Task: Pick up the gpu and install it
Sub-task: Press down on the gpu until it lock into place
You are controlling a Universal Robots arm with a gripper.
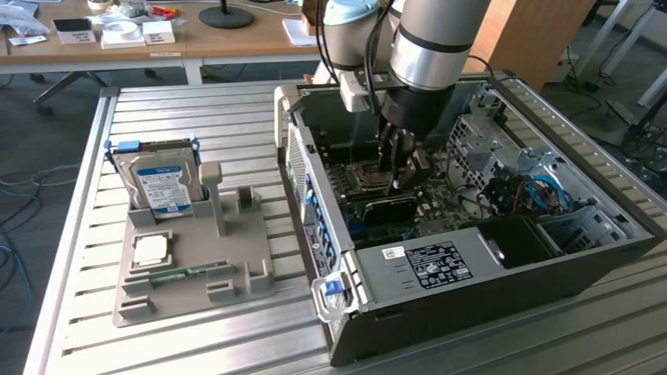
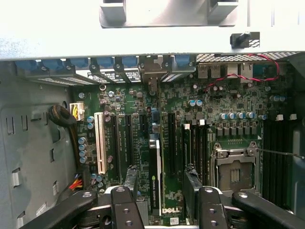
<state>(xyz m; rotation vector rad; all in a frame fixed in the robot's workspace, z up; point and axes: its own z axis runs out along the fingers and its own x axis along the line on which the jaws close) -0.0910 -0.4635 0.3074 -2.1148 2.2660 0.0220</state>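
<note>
Exterior view, left to right: parts tray (image 1: 193, 258) carries one hard drive (image 1: 158, 181), one CPU, one RAM stick; one open PC case (image 1: 469, 258). One gripper (image 2: 162, 200) reaches into the case, jaws spread, holding nothing. One gpu (image 2: 155, 179) stands edge-up in a motherboard (image 2: 190, 133) slot directly between them, long axis along the slot.

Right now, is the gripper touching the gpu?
Apart. In the wrist view the gpu stands on edge between the fingers of the open gripper, with motherboard showing on each side.
</note>
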